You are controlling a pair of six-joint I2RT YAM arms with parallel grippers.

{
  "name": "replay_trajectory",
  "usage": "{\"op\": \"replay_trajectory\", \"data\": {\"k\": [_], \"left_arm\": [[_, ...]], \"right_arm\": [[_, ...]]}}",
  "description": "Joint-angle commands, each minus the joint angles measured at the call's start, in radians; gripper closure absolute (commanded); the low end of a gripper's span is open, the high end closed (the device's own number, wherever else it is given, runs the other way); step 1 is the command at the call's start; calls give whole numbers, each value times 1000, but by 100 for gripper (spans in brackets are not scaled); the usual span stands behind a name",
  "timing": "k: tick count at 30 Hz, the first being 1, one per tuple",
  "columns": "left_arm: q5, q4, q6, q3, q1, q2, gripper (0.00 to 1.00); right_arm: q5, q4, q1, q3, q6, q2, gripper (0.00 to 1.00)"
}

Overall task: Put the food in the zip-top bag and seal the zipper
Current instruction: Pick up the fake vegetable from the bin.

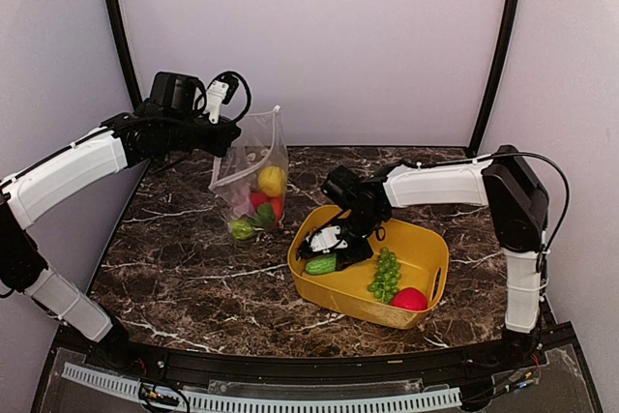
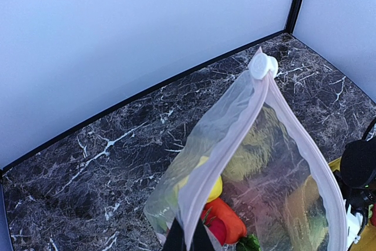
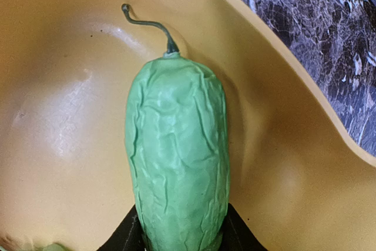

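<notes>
The clear zip-top bag [image 1: 253,181] hangs upright at the back left, its mouth open. My left gripper [image 2: 188,240] is shut on the pinkish zipper [image 2: 226,145] strip; the white slider [image 2: 262,66] sits at the strip's far end. Inside the bag lie a yellow lemon [image 2: 214,189], an orange carrot [image 2: 232,220] and red and green food. My right gripper [image 3: 179,236] reaches into the yellow basket [image 1: 430,244], its fingers pressed against both sides of the green cucumber [image 3: 176,157], which lies on the basket floor. A green grape bunch [image 1: 385,276] and a red ball [image 1: 410,299] also lie in the basket.
The dark marble table [image 1: 184,268] is walled by pale panels behind and at both sides. The basket stands right of the bag, with a narrow gap of table between them. The basket's raised rim [image 3: 305,104] curves close beside the cucumber.
</notes>
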Motion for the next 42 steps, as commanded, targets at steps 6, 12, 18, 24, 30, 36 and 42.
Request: {"op": "replay_trajectory", "data": {"k": [6,12,18,24,30,36,42], "left_arm": [[14,14,-8,-11,5,-24,99],[25,15,-10,-9,5,-20,99],[31,12,-9,-8,5,-10,99],[105,-2,-9,4,5,14,99],[158,-6,5,15,5,35,99],[205,-6,-64,69,5,70,99],[200,-9,-230,109,5,75,99]], "right_arm": [[56,-42,9,-24,40,-164,68],[63,-101,-4,6,45,-266,71],[-79,-167,-34,204,95,-286,74],[-310,-216,-42,518,181,-191,73],[-512,-149,-42,754,284,-66,73],[-657,48,-43,833,479,6,72],[-704,174,-58,814,625,24,72]]}}
